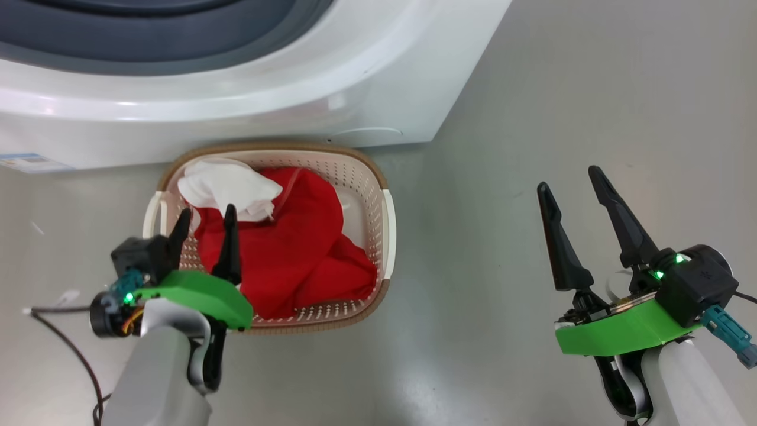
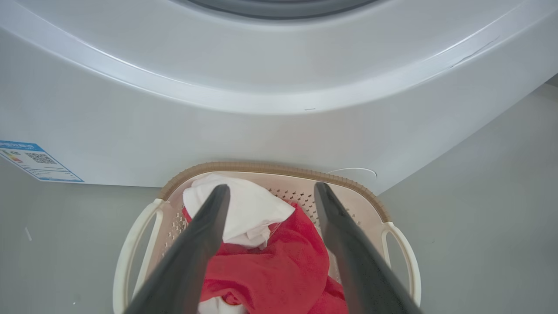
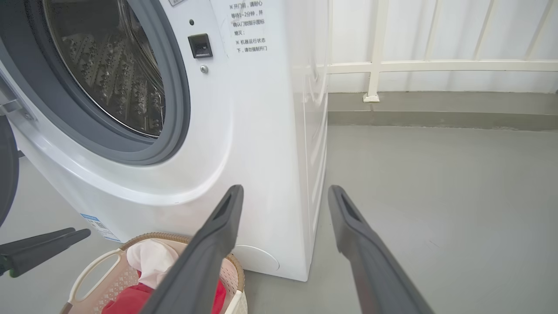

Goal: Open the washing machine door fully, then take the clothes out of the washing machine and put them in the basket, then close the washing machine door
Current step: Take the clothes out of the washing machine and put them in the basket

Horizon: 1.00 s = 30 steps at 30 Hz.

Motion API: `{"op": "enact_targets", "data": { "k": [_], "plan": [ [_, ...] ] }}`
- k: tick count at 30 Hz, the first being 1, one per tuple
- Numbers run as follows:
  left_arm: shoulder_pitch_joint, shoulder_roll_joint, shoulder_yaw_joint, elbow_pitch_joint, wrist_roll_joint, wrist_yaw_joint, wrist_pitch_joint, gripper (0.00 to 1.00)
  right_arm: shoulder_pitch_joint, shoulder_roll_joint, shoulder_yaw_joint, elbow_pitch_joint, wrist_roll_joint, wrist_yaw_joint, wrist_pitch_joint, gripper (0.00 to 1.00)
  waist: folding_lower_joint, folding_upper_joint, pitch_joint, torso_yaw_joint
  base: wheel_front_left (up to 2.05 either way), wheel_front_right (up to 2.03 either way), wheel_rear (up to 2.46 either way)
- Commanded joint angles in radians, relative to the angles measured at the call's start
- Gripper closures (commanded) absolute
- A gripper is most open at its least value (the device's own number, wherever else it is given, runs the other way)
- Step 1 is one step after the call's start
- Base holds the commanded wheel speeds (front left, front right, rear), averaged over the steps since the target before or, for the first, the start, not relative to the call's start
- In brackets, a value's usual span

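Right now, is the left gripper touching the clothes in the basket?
Apart. In the right wrist view the left gripper hangs clear of the clothes, the washing machine showing between them.

You've got red+white clothes (image 1: 295, 248) heaped in the cream perforated basket (image 1: 361, 195) w/ brown rim, on the floor just in front of the white washing machine (image 1: 355, 77), door (image 3: 6, 170) swung open, steel drum exposed.
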Motion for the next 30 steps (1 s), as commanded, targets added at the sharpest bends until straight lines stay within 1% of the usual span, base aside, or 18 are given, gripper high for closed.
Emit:
{"op": "enact_targets", "data": {
  "k": [1, 9, 12, 15, 18, 23, 26, 30],
  "plan": [
    [0.042, 0.016, 0.034, -0.04, 0.01, -0.004, -0.008, 0.0, 0.022, 0.001, 0.025, -0.019, 0.006, 0.006, -0.006, 0.0, 0.0, 0.0, -0.017, 0.005, 0.0, 0.0, 0.0],
    [0.133, 0.013, 0.07, -0.236, 0.034, -0.005, -0.008, 0.0, 0.03, 0.001, 0.019, -0.016, 0.002, 0.006, -0.006, 0.0, 0.0, 0.0, -0.061, 0.017, 0.0, 0.0, 0.0],
    [0.169, 0.013, 0.078, -0.309, 0.02, 0.001, -0.008, 0.0, 0.034, 0.001, 0.018, -0.014, 0.004, 0.006, -0.006, 0.0, 0.0, 0.0, -0.08, 0.019, 0.0, 0.0, 0.0],
    [0.205, 0.012, 0.071, -0.37, 0.019, 0.005, -0.008, 0.0, 0.041, 0.001, 0.017, -0.012, 0.004, 0.006, -0.006, 0.0, 0.0, 0.0, -0.101, 0.02, 0.0, 0.0, 0.0],
    [0.239, 0.012, 0.06, -0.412, 0.028, -0.005, -0.008, 0.0, 0.047, 0.001, 0.015, -0.011, 0.0, 0.006, -0.006, 0.0, 0.0, 0.0, -0.126, 0.021, 0.0, 0.0, 0.0],
    [0.29, 0.012, 0.049, -0.49, 0.012, -0.007, -0.008, 0.0, 0.057, 0.001, 0.008, -0.009, -0.016, 0.006, -0.006, 0.0, 0.0, 0.0, -0.165, 0.026, 0.0, 0.0, 0.0],
    [0.313, 0.012, 0.051, -0.527, -0.001, 0.001, -0.008, 0.0, 0.064, 0.001, 0.005, -0.006, -0.023, 0.006, -0.006, 0.0, 0.0, 0.0, -0.188, 0.031, 0.0, 0.0, 0.0],
    [0.338, 0.012, 0.056, -0.589, 0.002, 0.022, -0.008, 0.0, 0.075, 0.001, 0.001, -0.005, -0.028, 0.006, -0.006, 0.0, 0.0, 0.0, -0.217, 0.037, 0.0, 0.0, 0.0]
  ]
}}
